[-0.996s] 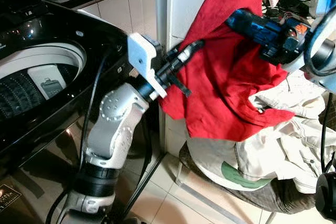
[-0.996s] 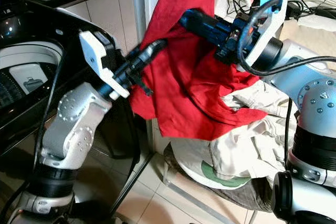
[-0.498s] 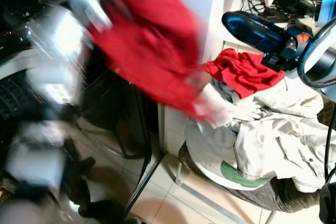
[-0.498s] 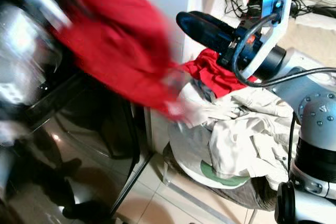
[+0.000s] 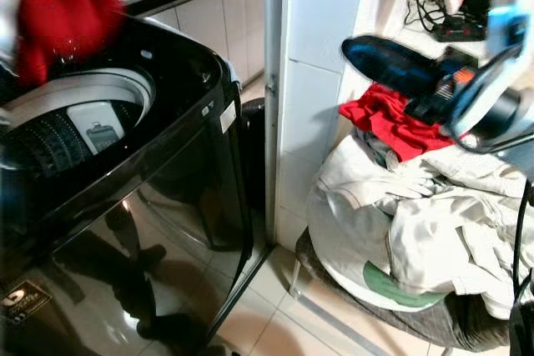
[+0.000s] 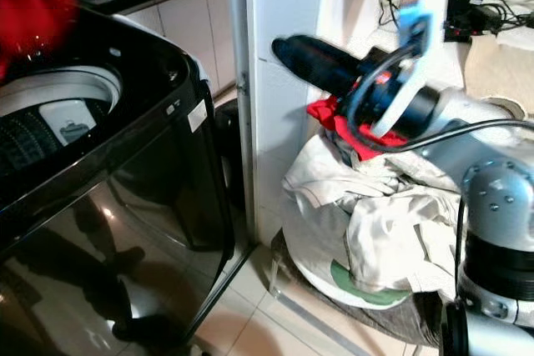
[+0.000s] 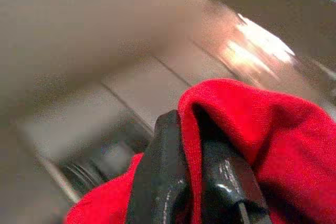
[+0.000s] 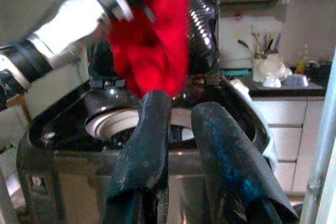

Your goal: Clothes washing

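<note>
A black top-loading washing machine (image 5: 167, 164) stands with its lid up, its round drum opening (image 5: 75, 118) directly beneath the left gripper (image 7: 202, 145). That gripper is pinched tight on a red garment (image 8: 149, 35); in the left wrist view the cloth passes between the two black fingers (image 7: 163, 166), wraps over them, and no gap between the jaws can be seen. The garment hangs from the gripper in a bunched fold above the drum, its lower edge just over the white rim, and whether it touches the rim cannot be told because it is blurred. To the right gripper's lower side sits a pile of cream clothes (image 5: 434, 223) heaped on a chair (image 5: 375, 302), with a second red cloth (image 5: 392, 118) lying on top of the heap just under that gripper. The right gripper (image 8: 181, 129) hovers above the pile, pointing toward the machine; its two fingers stand slightly parted with a narrow gap between them, and they hold nothing and touch nothing. Beyond the machine, a counter (image 8: 273, 87) carries white dishes (image 8: 275, 72).
</note>
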You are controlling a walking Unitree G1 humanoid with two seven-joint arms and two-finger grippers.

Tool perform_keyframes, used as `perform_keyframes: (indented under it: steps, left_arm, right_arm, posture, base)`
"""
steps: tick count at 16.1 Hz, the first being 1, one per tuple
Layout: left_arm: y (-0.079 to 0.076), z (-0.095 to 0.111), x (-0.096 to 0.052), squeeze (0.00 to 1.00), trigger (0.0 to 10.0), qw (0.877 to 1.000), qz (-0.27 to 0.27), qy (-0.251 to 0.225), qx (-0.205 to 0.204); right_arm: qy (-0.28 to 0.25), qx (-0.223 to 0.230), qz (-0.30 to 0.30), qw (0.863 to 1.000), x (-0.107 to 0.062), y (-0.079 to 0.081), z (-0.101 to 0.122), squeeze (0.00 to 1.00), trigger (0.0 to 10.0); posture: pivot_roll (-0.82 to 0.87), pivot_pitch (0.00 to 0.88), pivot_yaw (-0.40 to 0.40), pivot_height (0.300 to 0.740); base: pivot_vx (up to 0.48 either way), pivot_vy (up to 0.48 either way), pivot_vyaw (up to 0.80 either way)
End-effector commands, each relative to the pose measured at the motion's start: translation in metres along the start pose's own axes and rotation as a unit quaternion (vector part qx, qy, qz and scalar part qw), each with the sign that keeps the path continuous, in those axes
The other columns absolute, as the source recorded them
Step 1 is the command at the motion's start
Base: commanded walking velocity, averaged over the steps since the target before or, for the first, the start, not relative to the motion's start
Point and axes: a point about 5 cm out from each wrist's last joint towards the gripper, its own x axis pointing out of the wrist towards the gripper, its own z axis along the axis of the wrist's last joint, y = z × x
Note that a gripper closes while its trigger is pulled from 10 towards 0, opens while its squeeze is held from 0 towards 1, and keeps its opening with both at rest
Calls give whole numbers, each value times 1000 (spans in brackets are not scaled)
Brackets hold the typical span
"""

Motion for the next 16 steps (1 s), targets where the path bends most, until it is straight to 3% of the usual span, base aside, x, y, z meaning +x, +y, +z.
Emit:
perform_keyframes:
  steps: [1, 2, 4, 5, 7, 8, 9, 10, 11, 13, 16]
  left_arm:
    - [-26, -25, -7, 0, 0, 996, -59, 71, -16]
    - [-60, -56, -24, 0, 0, 979, -116, 167, -25]
    - [-70, -70, -34, 0, 0, 969, -129, 208, -14]
    - [-69, -84, -42, 0, 0, 961, -114, 252, -5]
    - [-67, -88, -44, 0, 0, 954, -117, 275, -6]
    - [-63, -93, -48, 0, 10000, 945, -124, 302, -4]
    - [-63, -98, -52, 0, 10000, 932, -149, 331, -14]
    - [-64, -100, -54, 239, 10000, 924, -166, 344, -24]
    - [-63, -105, -60, 1000, 10000, 906, -204, 370, -20]
    - [-45, -112, -65, 1000, 10000, 892, -218, 397, 17]
    - [-38, -116, -70, 1000, 10000, 886, -217, 410, 9]
  right_arm:
    - [14, -14, -1, 1000, 1, 2, -3, 0, 10000]
    - [29, -15, 2, 999, 4, 4, -8, 0, 10000]
    - [34, -17, 7, 999, 5, 7, -10, 0, 10000]
    - [38, -19, 12, 999, 5, 10, -11, 0, 10000]
    - [40, -20, 13, 999, 4, 11, -12, 0, 10000]
    - [43, -22, 13, 999, 4, 11, -12, 0, 10000]
    - [49, -23, 16, 998, 5, 11, -14, 0, 10000]
    - [54, -23, 17, 998, 5, 11, -15, 0, 10000]
    - [78, -27, 20, 996, 7, 12, -22, 0, 10000]
    - [135, -35, 28, 990, 9, 16, -42, 0, 10000]
    - [142, -34, 29, 989, 12, 17, -47, 0, 10000]
  posture:
    - [-69, 0, 61, 740]
    - [-76, 0, 64, 740]
    - [-80, 0, 67, 740]
    - [-87, 0, 70, 740]
    - [-86, 0, 68, 740]
    - [-84, 0, 67, 740]
    - [-82, 0, 65, 740]
    - [-82, 0, 65, 740]
    - [-82, 0, 64, 740]
    - [-77, 0, 59, 740]
    - [-72, 0, 55, 740]
  base:
    - [0, 0, 0]
    - [0, 0, 0]
    - [0, 0, 0]
    - [0, 0, 0]
    - [0, 0, 0]
    - [0, 0, 0]
    - [0, 0, 0]
    - [0, 0, 0]
    - [0, 0, 0]
    - [0, 0, 0]
    - [0, 0, 0]
